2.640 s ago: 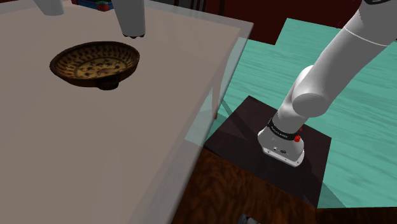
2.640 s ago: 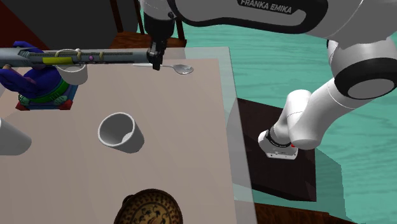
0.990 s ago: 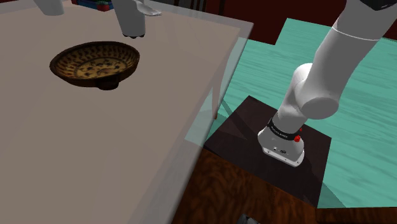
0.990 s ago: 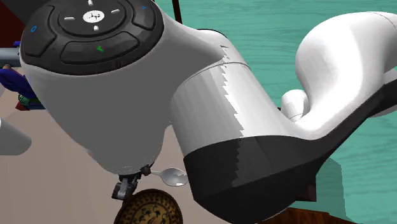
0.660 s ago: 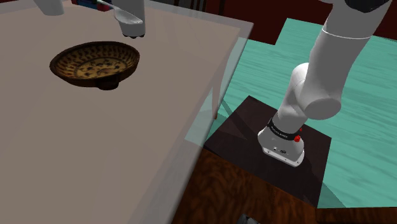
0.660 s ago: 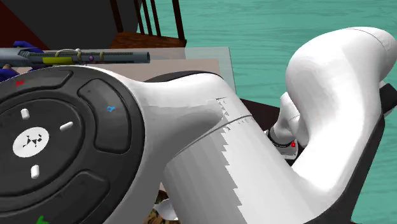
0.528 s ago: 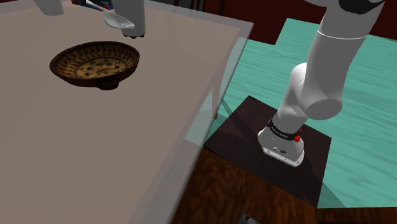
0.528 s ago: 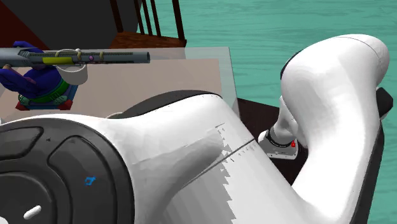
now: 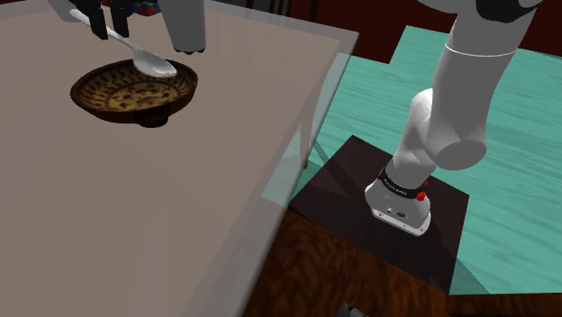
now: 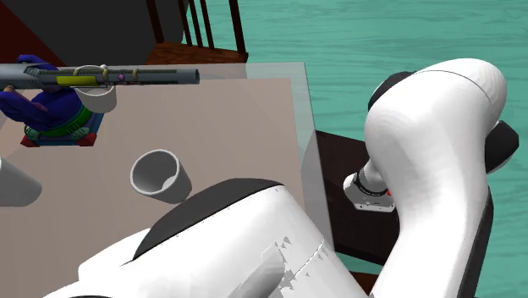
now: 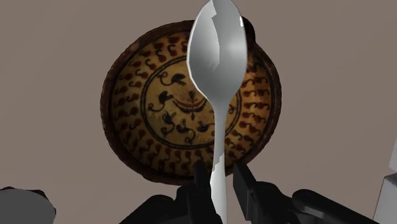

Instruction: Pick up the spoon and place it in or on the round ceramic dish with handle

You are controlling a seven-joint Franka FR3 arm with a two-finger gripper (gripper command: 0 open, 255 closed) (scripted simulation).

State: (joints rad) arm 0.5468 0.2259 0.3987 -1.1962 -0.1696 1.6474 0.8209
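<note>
Spoon (image 11: pixel 217 108) pinched at its handle end betw. the black fingers (image 11: pixel 245 184), bowl end pointing away from them and hanging over the round brown patterned dish (image 11: pixel 127 121). Can't tell if it touches the dish. In shoulder view it slants down twd the dish's far rim. Dish sits on the grey desk (image 9: pixel 180 198), w/ a white cup (image 9: pixel 185 22) just behind.

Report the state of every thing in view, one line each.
gripper, shut on the spoon
spoon, held by its handle, bowl end above the dish
dish, upright, nothing lying in it
white cup, empty
</note>
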